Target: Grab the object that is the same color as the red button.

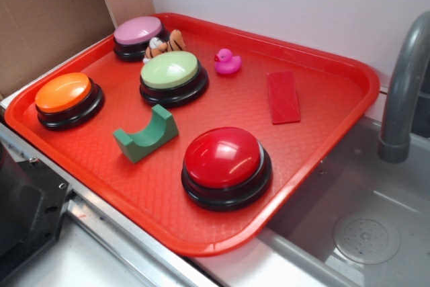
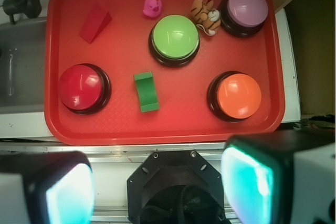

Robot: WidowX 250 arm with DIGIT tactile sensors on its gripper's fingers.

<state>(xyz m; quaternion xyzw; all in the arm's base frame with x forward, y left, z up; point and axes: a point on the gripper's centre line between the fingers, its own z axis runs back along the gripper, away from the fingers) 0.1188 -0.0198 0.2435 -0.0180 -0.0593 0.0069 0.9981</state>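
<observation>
A: Tray [image 1: 336, 126] first. What sits in it?

B: Four buttons: the red button [image 1: 224, 158] at the near edge in the exterior view, an orange button [image 1: 64, 93], a green button [image 1: 170, 71] in the middle and a pink-topped button [image 1: 139, 31] at the far corner. Beside that last one lies a small striped tiger toy [image 1: 163, 46]. There is also a pink rubber duck [image 1: 227, 62], a green arch block [image 1: 146, 135] and the red block [image 1: 283, 97].

A: Where does the red block lie?

B: Flat on the tray floor, toward the sink side, apart from the duck and well apart from the red button.

A: What differs between the views?

B: The exterior view shows a grey faucet [image 1: 405, 85] and the sink [image 1: 363, 233] with its drain, but no pincer. The wrist view looks straight down and shows the gripper [image 2: 157, 187] at the bottom of the picture, its two pale fingers [image 2: 249, 182] blurred.

A: And the pincer's state?

B: Spread wide, nothing between the fingers.

A: Block against pincer?

B: The block is in the tray's upper left there, well apart from the pincer, which hangs outside the tray's near rim.
</observation>
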